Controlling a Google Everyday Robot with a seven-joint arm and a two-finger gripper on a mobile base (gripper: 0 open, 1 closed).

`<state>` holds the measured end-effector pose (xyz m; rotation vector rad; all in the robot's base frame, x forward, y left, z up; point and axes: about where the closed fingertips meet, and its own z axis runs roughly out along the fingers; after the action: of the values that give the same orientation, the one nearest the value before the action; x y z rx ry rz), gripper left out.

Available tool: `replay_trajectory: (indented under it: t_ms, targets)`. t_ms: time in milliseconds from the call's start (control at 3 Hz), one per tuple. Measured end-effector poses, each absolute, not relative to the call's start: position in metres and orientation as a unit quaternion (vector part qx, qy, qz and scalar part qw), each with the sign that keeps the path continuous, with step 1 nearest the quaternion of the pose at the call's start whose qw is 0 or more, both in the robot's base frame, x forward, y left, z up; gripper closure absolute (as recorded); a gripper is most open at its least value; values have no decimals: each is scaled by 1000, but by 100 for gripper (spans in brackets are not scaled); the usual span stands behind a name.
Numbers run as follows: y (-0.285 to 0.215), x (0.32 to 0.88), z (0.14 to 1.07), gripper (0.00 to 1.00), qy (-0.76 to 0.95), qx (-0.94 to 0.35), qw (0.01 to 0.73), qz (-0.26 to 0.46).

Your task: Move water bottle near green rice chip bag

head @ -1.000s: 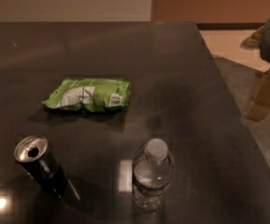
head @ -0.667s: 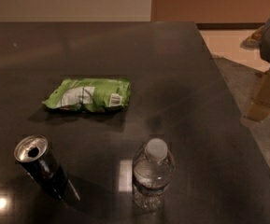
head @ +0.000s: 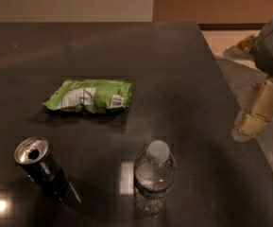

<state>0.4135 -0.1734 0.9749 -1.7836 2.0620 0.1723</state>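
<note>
The end effector [head: 261,111] hangs off the bench [head: 183,65], far to the view's right of the bag [head: 89,96] and past the bench's right edge. It has hold of nothing from the bench, and it is open.

The bottle [head: 154,176] stands upright with its cap on, nearer the camera than the bag and to its right, with bare bench between the 2. An opened can [head: 40,167] stands nearer the camera than the bag and to its left.

The step in hand looks to be the reach for the bottle, with the task itself not yet started. To do it well:

1. Come in from the side of the bottle that faces away from the bag, so the arm never sweeps over the bag.
2. Close on the ribbed body below the shoulder, squarely. The thin plastic will likely give, so a moderate squeeze should do.
3. Lift just clear rather than drag, since a tall narrow bottle pushed along the bench may tip.
4. Set it down on the bare strip just beside the bag's near right corner, not touching it. The bag looks light and would probably slide if nudged.
5. Let go only once the base sits flat.

The can lies away from that path, on the bag's other side.
</note>
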Motion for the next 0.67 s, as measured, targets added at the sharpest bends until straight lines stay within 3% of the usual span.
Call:
replay_trajectory:
  t_ms: [667]
  targets:
    - [-122, 375, 962, 0, 680, -673, 229, 181]
